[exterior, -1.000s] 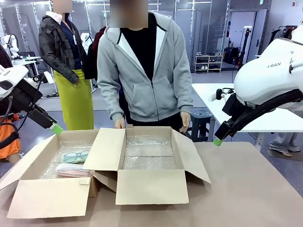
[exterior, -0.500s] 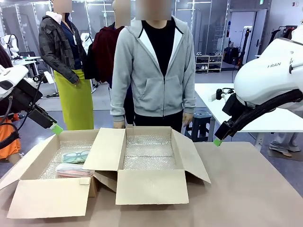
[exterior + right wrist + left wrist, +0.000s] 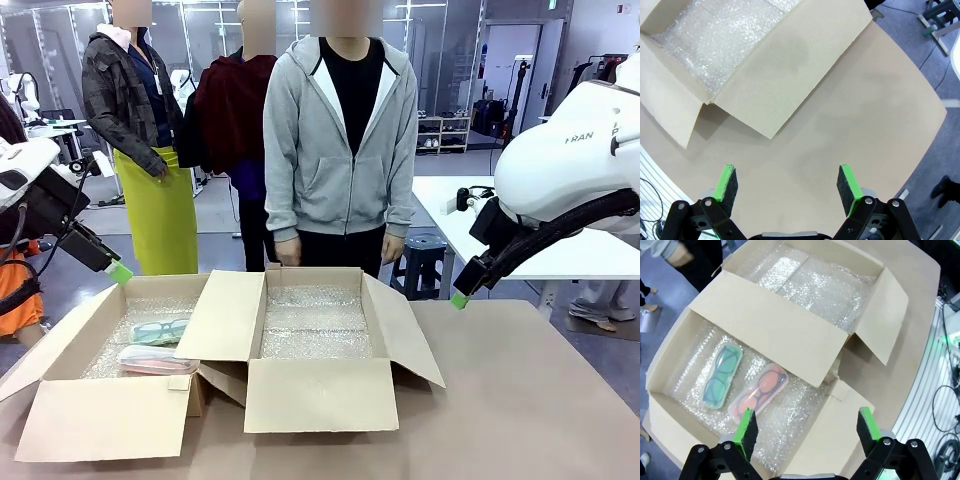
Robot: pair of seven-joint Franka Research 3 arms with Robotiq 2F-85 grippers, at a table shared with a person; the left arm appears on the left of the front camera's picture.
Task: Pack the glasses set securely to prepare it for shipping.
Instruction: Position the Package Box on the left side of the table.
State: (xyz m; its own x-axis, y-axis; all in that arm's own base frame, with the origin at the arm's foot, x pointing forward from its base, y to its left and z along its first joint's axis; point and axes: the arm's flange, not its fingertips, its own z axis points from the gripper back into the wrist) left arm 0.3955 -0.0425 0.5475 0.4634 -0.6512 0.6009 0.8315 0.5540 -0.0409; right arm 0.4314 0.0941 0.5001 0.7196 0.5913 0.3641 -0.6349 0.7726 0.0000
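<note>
Straightened since a second ago, the person (image 3: pixel 340 150) is seen upright behind the cardboard box (image 3: pixel 230 400). Both cases (image 3: pixel 721 376) (image 3: pixel 759 393) are laid side by side on its bubble wrap (image 3: pixel 805 282). The left gripper (image 3: pixel 807 427) and right gripper (image 3: pixel 787 186) are spread wide, empty.

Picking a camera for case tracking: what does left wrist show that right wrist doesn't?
Left wrist: the open left gripper above the mint-green case and pink case, side by side on bubble wrap in one cardboard box. Right wrist: the open right gripper over bare table. Both: the second box, bubble-wrap lined.
</note>
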